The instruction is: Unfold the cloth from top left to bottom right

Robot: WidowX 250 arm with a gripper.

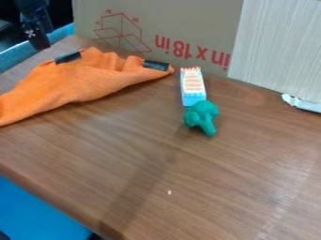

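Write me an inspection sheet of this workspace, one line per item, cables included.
Surface: brown wood-grain table, a small white speck toward its near edge.
Job's things: orange fabric cloth at the left, rumpled and not spread flat, with two dark strips (left, right) along its far edge; it runs out of view at the left.
Clutter: green toy broccoli at the near end of a narrow white and light-blue box; contact cannot be told.
Gripper: black two-finger gripper at upper left, beyond the cloth.
Cables: nothing seen.
Surroundings: cardboard with red print behind; pale wood-grain panel at far right.
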